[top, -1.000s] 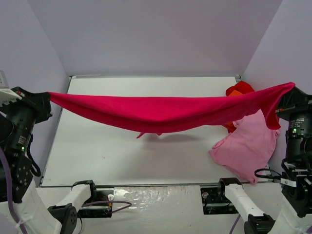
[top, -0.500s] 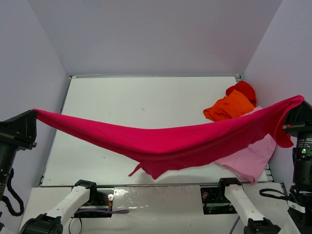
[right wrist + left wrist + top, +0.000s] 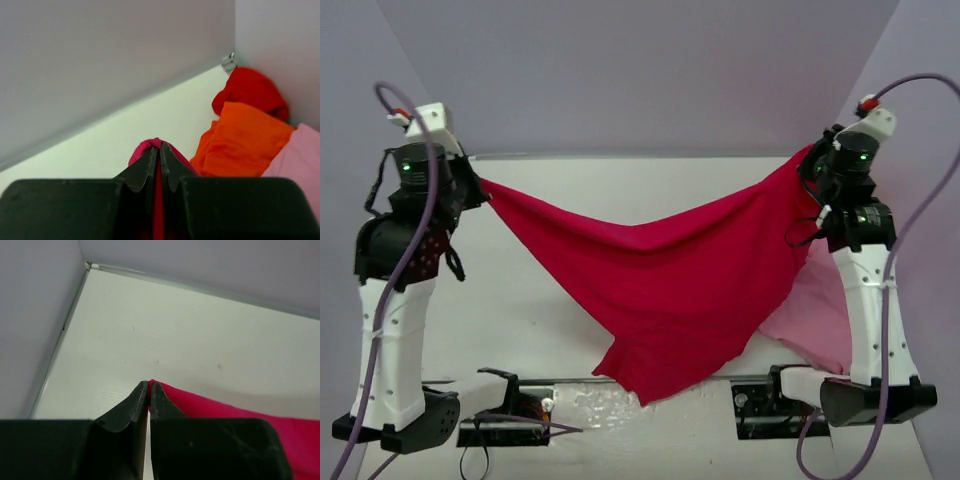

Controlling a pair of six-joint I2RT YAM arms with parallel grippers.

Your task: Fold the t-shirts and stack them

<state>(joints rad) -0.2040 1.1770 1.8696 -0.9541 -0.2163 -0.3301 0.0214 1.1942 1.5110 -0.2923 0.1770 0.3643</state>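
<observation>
Clamped on the soft crimson cloth t-shirt (image 3: 670,290), my left tool (image 3: 149,386) and right tool (image 3: 159,150) hold it slung between the white bench's (image 3: 620,190) far corners, likely to spread it for folding.

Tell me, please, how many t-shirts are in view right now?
4. The crimson t-shirt hangs between the left gripper and right gripper; the light pink t-shirt, orange t-shirt and bright red t-shirt lie together on the right. More could be hidden beneath them.

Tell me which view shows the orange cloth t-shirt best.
Right wrist: the orange cloth t-shirt lies in plain sight beside the bright red cloth t-shirt. Top external: the hanging crimson cloth t-shirt hides it. Left wrist: not in frame.
</observation>
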